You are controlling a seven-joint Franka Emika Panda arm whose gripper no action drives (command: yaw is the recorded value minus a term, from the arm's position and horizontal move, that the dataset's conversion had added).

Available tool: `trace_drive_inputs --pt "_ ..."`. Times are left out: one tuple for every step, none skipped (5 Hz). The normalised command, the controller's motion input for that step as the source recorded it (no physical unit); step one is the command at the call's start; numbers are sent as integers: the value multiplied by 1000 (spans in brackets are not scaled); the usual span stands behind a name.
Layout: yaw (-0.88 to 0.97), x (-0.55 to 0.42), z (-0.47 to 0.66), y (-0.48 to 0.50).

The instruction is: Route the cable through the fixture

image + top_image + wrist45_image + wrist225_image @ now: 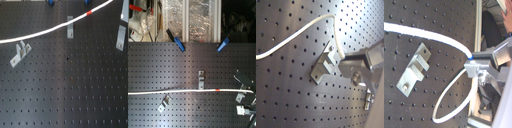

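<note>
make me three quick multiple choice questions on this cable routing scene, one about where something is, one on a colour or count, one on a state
1. In the first exterior view, where does the red band on the cable sit?
A. near the top, right of the middle bracket
B. at the bottom edge
C. beside the leftmost bracket

2. How many blue clamps show at the board's far edge in the second exterior view?
A. none
B. two
C. five

3. What is the tool doing in the second wrist view?
A. hanging empty
B. holding a bracket
C. gripping the cable

Answers:
1. A: the red band lies on the cable up and right of the middle bracket.
2. B: one blue clamp on the second exterior view's left, the other on its right.
3. C: the tool is shut on the white cord, which runs off up and to the left of it.
</note>
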Motion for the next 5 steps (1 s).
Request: trace_drive_inputs --pt "0 -9 12 6" --pt "-451 100 210 140" --pt "-694 107 6 182" --pt "-946 -22 282 101" --pt "-1000 -64 385 22"
